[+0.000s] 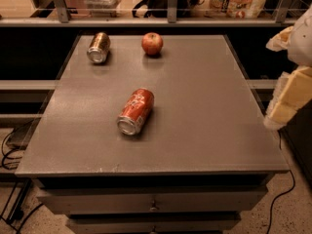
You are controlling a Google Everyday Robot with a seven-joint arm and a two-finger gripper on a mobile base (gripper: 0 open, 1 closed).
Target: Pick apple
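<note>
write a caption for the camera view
Gripper at right edge; apple far back on table, gold can beside it, red soda can mid-table.

Item: my gripper, far right of the scene. Cream-yellow blocky body, paler lower end; white rounded housing above; off-white crumpled piece beside that.

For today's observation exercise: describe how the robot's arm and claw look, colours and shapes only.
At the picture's right edge, the claw is blocky and cream-yellow with a paler tip; the arm above is rounded, off-white. No markings visible.
</note>
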